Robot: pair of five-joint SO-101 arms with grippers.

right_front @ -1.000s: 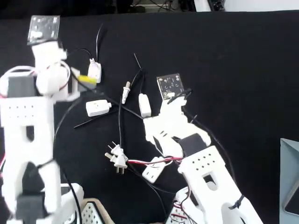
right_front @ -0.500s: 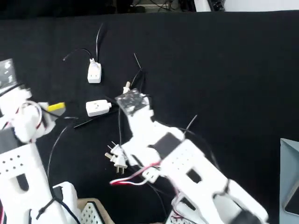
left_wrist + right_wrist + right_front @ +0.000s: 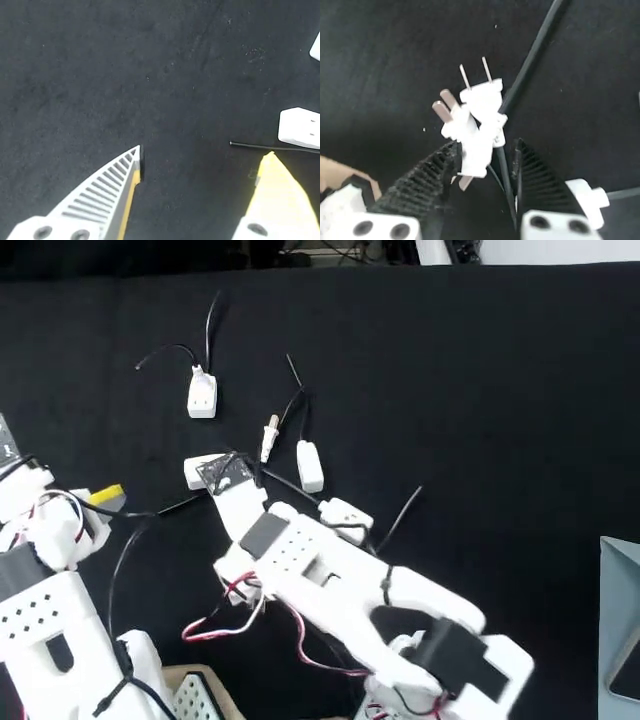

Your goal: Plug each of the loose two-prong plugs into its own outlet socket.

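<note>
1. Plugs first: the flat-blade plug [image 3: 482, 95] and the round-pin plug [image 3: 451, 117] lay bunched together on the black table [image 3: 520, 390]. Most of the prongs pointed away from your right gripper [image 3: 485, 145], and a black cable [image 3: 535, 50] ran alongside.
2. Your right gripper's fingers stood moderately apart, astride the rear of that white bundle. One ribbed pad [image 3: 440, 162] looked to be touching it; the other stood off it with the cable in the gap, so I would not call that a hold.
3. Your left gripper [image 3: 205, 155] hung wide open over bare table and held nothing. A white socket block [image 3: 299, 127] lay just beside its yellow finger.
4. Both plugs looked like light, hard, smooth plastic, so they were likely to skid or twist under a one-sided squeeze. The blades were thin enough to bend, and the stiff cords would tug back.
5. The best place to grip was across one plug's body, just behind the prongs, never on the blades or the cord (whether the two were tied together, I couldn't tell).
6. The in-line socket [image 3: 310, 466] lay loose and was probably just as light, so I'd expect it to slide unless your left gripper pinned it.
</note>
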